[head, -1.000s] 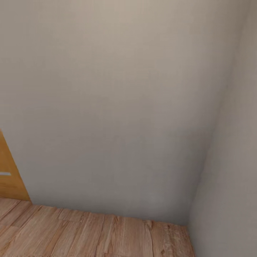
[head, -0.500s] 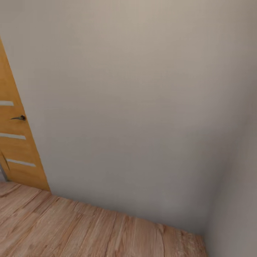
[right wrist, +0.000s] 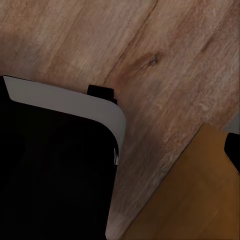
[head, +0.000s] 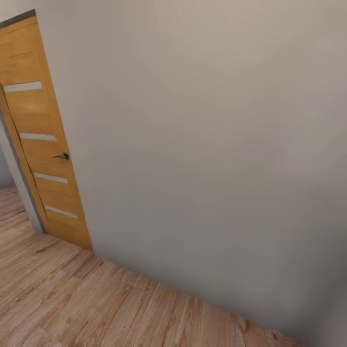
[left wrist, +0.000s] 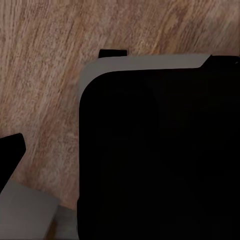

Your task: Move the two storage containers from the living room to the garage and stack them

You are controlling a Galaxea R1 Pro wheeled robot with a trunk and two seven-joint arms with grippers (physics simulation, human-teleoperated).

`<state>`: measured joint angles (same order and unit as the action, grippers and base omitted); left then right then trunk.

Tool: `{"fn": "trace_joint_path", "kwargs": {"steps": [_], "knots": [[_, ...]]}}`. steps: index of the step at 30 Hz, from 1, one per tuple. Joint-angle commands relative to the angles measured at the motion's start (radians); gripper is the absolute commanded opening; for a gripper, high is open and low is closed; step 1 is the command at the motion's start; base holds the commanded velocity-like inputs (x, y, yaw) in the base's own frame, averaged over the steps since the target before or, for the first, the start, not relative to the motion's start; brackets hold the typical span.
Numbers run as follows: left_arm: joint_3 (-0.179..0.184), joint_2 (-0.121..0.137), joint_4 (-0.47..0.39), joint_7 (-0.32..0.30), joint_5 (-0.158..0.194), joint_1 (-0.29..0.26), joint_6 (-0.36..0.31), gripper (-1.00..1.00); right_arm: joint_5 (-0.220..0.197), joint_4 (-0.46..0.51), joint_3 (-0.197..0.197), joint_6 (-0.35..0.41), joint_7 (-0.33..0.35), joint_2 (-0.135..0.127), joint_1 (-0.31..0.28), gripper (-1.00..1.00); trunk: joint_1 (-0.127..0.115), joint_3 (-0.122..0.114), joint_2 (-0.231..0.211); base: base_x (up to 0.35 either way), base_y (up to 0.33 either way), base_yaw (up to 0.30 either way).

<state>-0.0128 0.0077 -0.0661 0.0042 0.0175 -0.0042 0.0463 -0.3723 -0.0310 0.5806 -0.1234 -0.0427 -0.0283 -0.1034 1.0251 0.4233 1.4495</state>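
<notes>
Facing beige wall (head: 217,144), door (head: 43,144) left

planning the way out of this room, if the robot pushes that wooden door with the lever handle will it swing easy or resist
The door looks like a rigid slab with narrow pale inlays, so it would likely swing as one stiff piece, not flex. It seems to stand shut, with floor showing past its frame, so a push alone probably meets resistance. Its lever handle is small and may be slippery to catch.
</notes>
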Motion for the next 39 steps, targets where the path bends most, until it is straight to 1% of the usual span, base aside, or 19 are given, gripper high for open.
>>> {"fn": "trace_joint_path", "kwargs": {"steps": [1, 16, 28, 39], "knots": [[-0.001, 0.0, 0.0, 0.0, 0.001, 0.0, 0.003, 1.0, -0.008, -0.003, 0.008, -0.005, 0.0, 0.001, -0.001, 1.0, 0.0, 0.001, 0.0, 0.002, 0.003, 0.271], [-0.001, 0.0, 0.0, 0.001, 0.002, 0.0, 0.002, 1.0, -0.008, -0.003, 0.008, -0.005, 0.0, 0.001, -0.001, 1.0, 0.0, 0.001, 0.0, 0.002, 0.0, 0.271], [-0.001, 0.0, 0.001, 0.002, 0.004, 0.0, 0.003, 1.0, -0.007, -0.003, 0.008, -0.005, 0.0, 0.002, -0.001, 1.0, 0.0, 0.001, 0.0, 0.243, 0.0, 0.271], [-0.001, 0.0, 0.0, 0.002, 0.004, 0.0, 0.003, 1.0, -0.007, -0.002, 0.008, -0.005, 0.0, 0.004, -0.001, 1.0, 0.0, 0.001, 0.0, 0.018, 0.0, 0.27]]}}
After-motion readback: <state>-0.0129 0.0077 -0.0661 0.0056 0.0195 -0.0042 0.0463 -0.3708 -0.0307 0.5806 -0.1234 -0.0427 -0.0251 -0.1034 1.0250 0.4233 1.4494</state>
